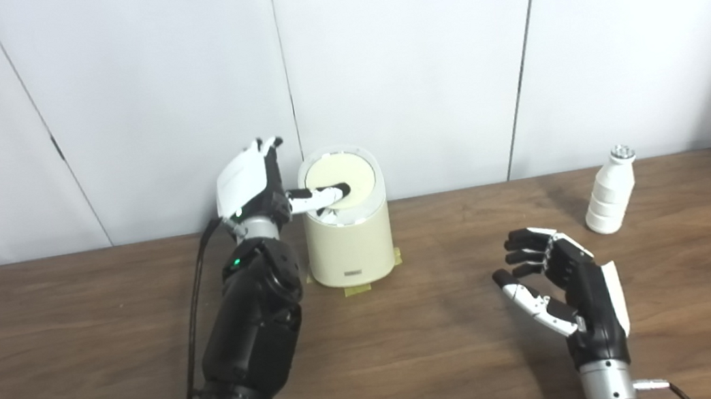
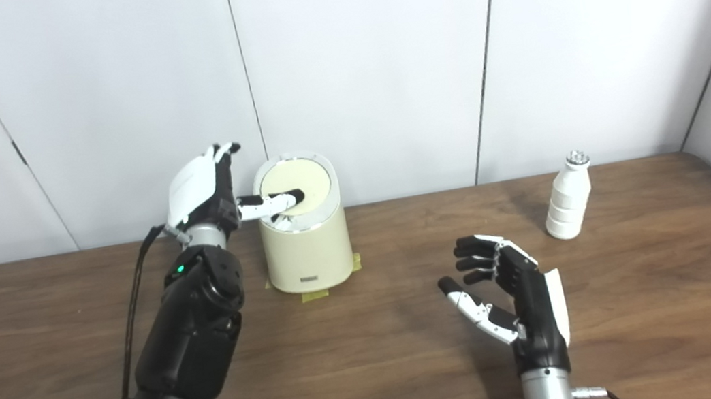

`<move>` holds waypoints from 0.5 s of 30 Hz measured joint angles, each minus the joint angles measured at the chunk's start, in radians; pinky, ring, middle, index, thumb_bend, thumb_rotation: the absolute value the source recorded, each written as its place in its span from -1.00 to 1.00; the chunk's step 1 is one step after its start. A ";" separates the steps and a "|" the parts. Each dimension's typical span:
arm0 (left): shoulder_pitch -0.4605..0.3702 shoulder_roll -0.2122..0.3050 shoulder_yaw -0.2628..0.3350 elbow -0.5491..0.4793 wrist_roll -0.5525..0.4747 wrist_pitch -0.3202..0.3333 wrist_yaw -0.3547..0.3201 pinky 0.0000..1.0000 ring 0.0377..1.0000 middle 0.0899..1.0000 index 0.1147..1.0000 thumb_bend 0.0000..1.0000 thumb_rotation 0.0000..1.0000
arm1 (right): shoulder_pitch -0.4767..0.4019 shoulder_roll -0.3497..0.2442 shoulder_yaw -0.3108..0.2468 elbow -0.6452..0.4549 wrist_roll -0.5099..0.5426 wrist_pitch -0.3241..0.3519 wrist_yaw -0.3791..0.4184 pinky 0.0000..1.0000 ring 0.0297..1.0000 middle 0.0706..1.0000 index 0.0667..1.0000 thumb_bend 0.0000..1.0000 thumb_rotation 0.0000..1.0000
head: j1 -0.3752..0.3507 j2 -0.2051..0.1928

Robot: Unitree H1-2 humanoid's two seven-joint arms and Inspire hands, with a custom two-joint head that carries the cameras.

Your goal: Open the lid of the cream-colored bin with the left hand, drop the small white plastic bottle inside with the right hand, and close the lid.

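The cream-colored bin (image 1: 349, 241) stands at the back of the wooden table, left of centre, with its round lid (image 1: 338, 175) tilted up toward me. My left hand (image 1: 252, 184) is raised just left of the bin, fingers spread upward, and its thumb reaches across and presses on the lid's face. The small white plastic bottle (image 1: 610, 192) stands upright at the back right of the table. My right hand (image 1: 559, 282) hovers partly closed over the table, below and left of the bottle, palm facing left, holding nothing.
Yellow tape patches (image 1: 360, 288) mark the bin's base on the table (image 1: 415, 342). White wall panels (image 1: 411, 48) rise right behind the table's back edge. A black cable (image 1: 196, 316) hangs along my left arm.
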 measured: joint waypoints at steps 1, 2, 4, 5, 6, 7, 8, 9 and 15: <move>-0.004 0.007 -0.021 0.000 0.023 0.000 0.002 1.00 1.00 0.95 0.92 0.54 -1.00 | 0.000 0.000 0.000 0.000 0.000 0.000 0.000 0.00 0.16 0.18 0.15 -0.31 -0.71 | 0.000 -0.002; -0.007 0.013 -0.038 0.000 0.039 -0.001 0.004 1.00 1.00 0.95 0.93 0.48 -1.00 | 0.000 0.000 0.000 0.001 0.000 0.000 0.000 0.00 0.16 0.18 0.15 -0.30 -0.71 | 0.000 -0.002; -0.007 0.022 -0.060 0.000 0.059 -0.002 0.005 1.00 1.00 0.98 0.94 0.33 -1.00 | -0.001 0.000 0.000 0.002 0.000 0.000 0.000 -0.01 0.15 0.17 0.15 -0.30 -0.73 | 0.000 -0.002; -0.005 0.025 -0.067 0.000 0.064 -0.002 0.005 1.00 1.00 0.98 0.94 0.32 -1.00 | -0.001 0.000 0.000 0.003 0.000 0.000 0.000 -0.01 0.15 0.17 0.15 -0.31 -0.74 | 0.000 -0.002; -0.003 0.027 -0.069 0.001 0.066 -0.002 0.005 1.00 1.00 0.99 0.95 0.32 -1.00 | -0.001 -0.001 0.000 0.003 -0.001 -0.001 0.000 -0.01 0.15 0.17 0.15 -0.31 -0.73 | 0.000 -0.002; 0.000 0.027 -0.070 0.001 0.070 -0.002 0.006 1.00 1.00 0.99 0.95 0.33 -1.00 | -0.001 -0.001 0.000 0.003 -0.002 -0.001 0.000 -0.01 0.14 0.17 0.15 -0.31 -0.73 | 0.000 -0.002; 0.002 0.027 -0.069 0.001 0.075 -0.002 0.005 1.00 1.00 1.00 0.96 0.33 -1.00 | -0.001 -0.001 0.000 0.003 -0.002 -0.001 0.000 -0.01 0.14 0.17 0.15 -0.31 -0.73 | 0.000 -0.002; 0.002 0.027 -0.068 0.001 0.079 -0.002 0.003 1.00 1.00 1.00 0.96 0.35 -1.00 | -0.001 0.000 0.000 0.003 -0.002 -0.001 0.000 -0.02 0.14 0.17 0.14 -0.31 -0.73 | 0.003 -0.003; 0.003 0.021 -0.043 0.003 0.082 -0.007 0.000 1.00 1.00 0.96 0.93 0.58 -1.00 | -0.001 0.000 0.000 0.004 -0.002 -0.001 0.000 0.00 0.16 0.19 0.16 -0.30 -0.74 | 0.005 -0.003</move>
